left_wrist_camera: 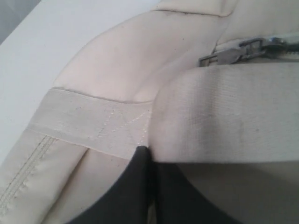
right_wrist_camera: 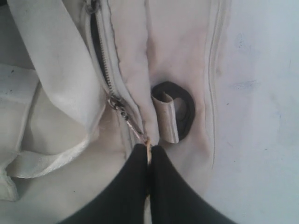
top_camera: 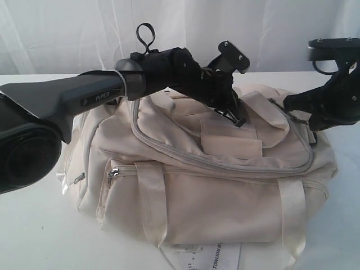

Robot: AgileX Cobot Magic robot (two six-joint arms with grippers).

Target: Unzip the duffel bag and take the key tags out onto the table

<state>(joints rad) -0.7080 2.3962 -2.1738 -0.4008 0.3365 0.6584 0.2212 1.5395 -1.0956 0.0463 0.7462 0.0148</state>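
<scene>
Table: white, fills the lower part of the exterior frame. A white curtain runs behind it along the top.

Duffel bag: cream, sits on the table at centre frame with its long side facing the camera. The grey main zipper curves around the top flap and is at least partly open. Two satin strap handles hang down the front face. A printed paper hang-tag pokes out from under the bag at the bottom edge.

Your left arm, marked PiPER, enters from the left edge and crosses over the bag. Your left gripper is down on the top panel, upper centre. In the left wrist view its fingers are nearly closed, tips against the edge of a broad cream webbing band. You cannot tell whether any fabric is pinched between them. A grey metal zipper tab lies beyond the band, apart from the tips.

Your right gripper meets the bag's upper right end. The right wrist view shows it clamped on the zipper pull, which runs straight from the slider into the fingertips. Just beside the pull, a black ring hangs in a cream loop.
</scene>
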